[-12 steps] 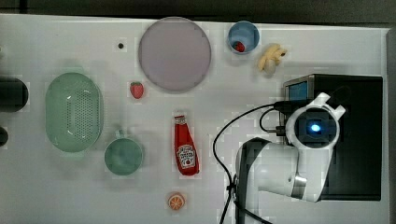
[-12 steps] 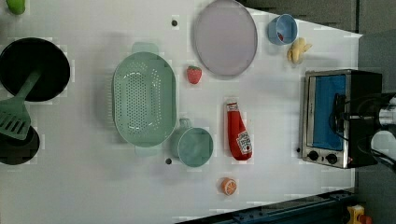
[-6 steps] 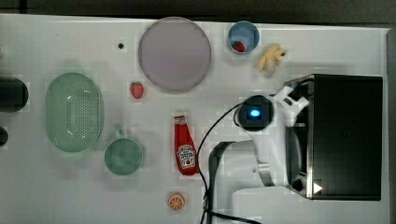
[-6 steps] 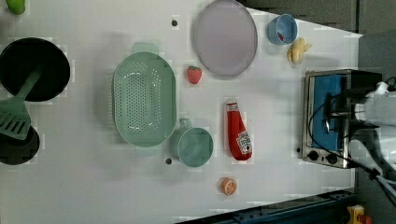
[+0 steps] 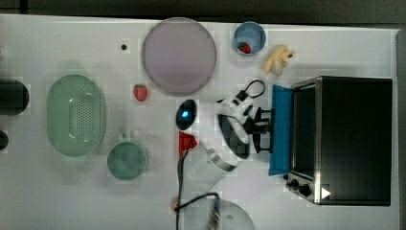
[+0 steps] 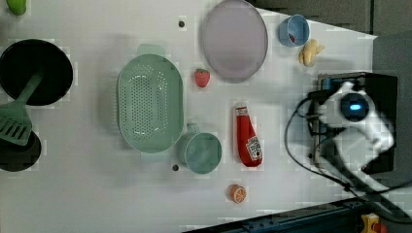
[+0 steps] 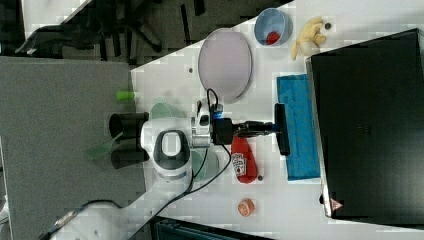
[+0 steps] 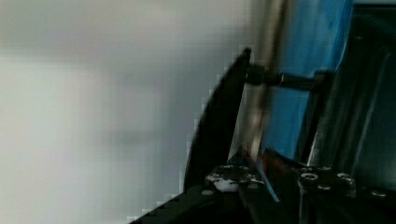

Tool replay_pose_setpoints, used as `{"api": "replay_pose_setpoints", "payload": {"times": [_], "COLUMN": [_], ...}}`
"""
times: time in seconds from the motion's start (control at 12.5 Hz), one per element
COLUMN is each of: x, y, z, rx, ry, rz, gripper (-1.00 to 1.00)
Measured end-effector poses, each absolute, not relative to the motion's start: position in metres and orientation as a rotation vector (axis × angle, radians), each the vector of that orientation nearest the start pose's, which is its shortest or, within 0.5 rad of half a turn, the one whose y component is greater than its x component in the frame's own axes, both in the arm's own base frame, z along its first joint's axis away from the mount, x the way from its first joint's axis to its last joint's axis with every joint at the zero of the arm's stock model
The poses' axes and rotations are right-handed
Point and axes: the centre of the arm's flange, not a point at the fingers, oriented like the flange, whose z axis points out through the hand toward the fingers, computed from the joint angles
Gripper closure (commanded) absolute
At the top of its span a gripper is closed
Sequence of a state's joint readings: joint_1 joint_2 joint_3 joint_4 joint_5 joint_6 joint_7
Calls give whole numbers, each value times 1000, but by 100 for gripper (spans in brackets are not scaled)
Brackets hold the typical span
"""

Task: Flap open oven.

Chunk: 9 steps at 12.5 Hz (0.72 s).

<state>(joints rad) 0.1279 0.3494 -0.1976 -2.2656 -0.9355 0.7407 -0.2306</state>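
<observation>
On a white table (image 5: 57, 191) the claw (image 7: 272, 128) is closed on the black handle (image 7: 282, 129) of the oven (image 5: 352, 139), whose blue door (image 7: 298, 127) hangs partly open at the top view's right. A ketchup bottle (image 6: 248, 141) lies nearby.

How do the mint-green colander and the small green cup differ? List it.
Size: the mint-green colander is far larger than the small green cup.
Shape: seen from above, the colander is an oval; the cup is round.
Surface: the colander's inside is dotted with holes; the cup's inside looks plain.
Shared: both are pale green, stand open side up on the white table, and lie next to each other.
</observation>
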Motion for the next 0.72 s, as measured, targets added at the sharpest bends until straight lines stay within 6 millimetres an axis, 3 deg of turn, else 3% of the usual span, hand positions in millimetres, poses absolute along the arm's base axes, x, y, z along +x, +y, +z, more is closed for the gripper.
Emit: {"api": "replay_pose_setpoints", "payload": {"times": [0.24,0.48,0.72], "x": [489,471,475], "y": [-8,17,24], "z": [128,74,66], "rx": [2321,2241,2192], "ry": [188,192,179], "rz": [-154,-143,-122], "gripper": [65,65,65]}}
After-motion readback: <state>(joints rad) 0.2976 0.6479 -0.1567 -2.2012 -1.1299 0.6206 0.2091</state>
